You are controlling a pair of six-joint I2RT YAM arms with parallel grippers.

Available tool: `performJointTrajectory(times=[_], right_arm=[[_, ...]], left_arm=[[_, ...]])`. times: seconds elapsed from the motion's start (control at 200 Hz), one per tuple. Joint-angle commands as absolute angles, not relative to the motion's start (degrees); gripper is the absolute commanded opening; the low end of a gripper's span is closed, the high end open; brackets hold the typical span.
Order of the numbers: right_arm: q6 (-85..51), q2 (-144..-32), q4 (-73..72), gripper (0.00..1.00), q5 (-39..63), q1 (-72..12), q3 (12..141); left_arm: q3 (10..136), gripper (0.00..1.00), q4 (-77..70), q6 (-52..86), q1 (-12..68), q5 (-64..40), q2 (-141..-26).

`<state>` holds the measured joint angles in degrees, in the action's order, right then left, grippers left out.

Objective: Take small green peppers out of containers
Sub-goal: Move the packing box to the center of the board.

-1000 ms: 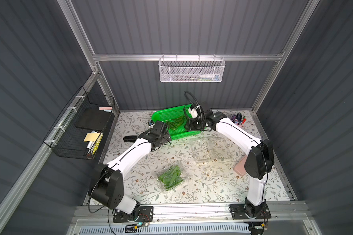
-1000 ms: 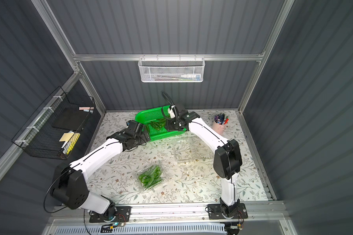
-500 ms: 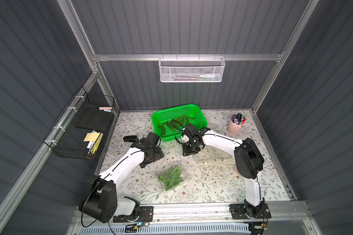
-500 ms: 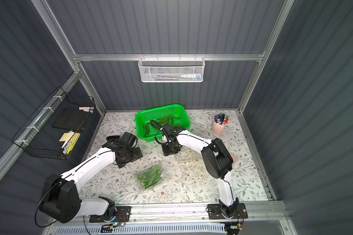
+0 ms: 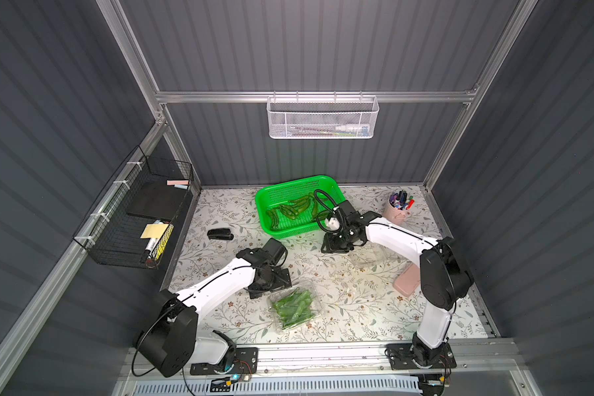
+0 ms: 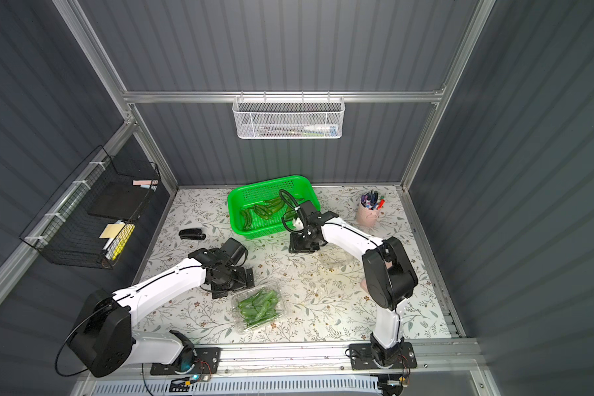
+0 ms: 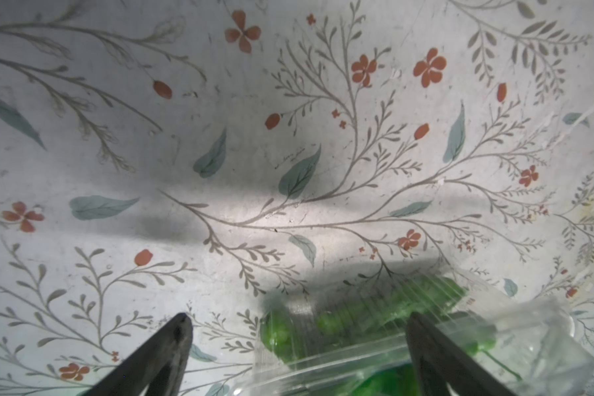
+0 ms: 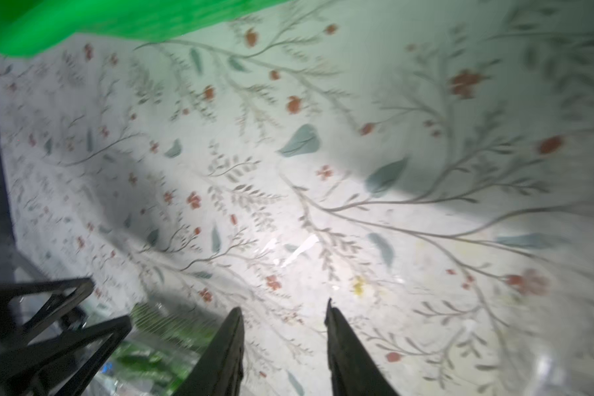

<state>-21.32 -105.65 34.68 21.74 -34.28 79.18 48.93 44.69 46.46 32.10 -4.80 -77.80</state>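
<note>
The left gripper [image 7: 299, 327] is hanging over the edge of the container [image 5: 309, 284] of small green peppers [image 5: 294, 304], jaws spread wide; the right gripper [image 8: 282, 310], jaws partly apart, is holding nothing.

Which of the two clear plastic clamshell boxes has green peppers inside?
The clamshell box beside the left gripper, packed with small green peppers; the other clear box, by the right gripper, looks empty.

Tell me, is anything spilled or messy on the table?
Nothing is spilled. The peppers lie in the green basket or inside the clear container, which sits at a slant. A second clear container, farther back, looks empty and is hard to see.
</note>
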Motion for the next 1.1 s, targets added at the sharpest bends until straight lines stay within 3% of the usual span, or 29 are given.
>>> performJointTrajectory(times=[0.0,0.27,0.37,0.615,0.805,0.946,1.096], right_arm=[[-13.0,-103.8,35.3,0.42,32.2,-36.4,75.9],[-6.2,-95.4,38.9,0.46,35.8,-40.4,65.9],[-5.2,-94.3,39.0,0.53,36.2,-42.2,62.8],[-1.7,-99.6,40.7,0.62,39.8,-42.5,65.6],[-0.1,-104.9,39.3,0.63,44.6,-42.8,68.3],[0.0,-107.1,39.3,0.62,45.1,-43.5,70.3],[-0.4,-107.0,38.8,0.61,43.7,-43.5,71.1]], left_arm=[[47.9,0.99,42.2,45.3,32.1,-8.4,-75.9],[45.9,0.99,42.6,50.8,32.0,-3.9,-64.8],[43.9,0.99,46.1,53.5,32.0,-3.0,-59.7],[34.0,0.99,41.8,53.3,32.0,-18.8,-54.6],[29.1,0.99,36.9,53.6,32.0,-26.8,-50.6],[26.3,0.99,24.1,55.6,32.0,-31.3,-52.1],[34.7,0.99,24.9,44.9,32.0,-31.1,-61.6]])
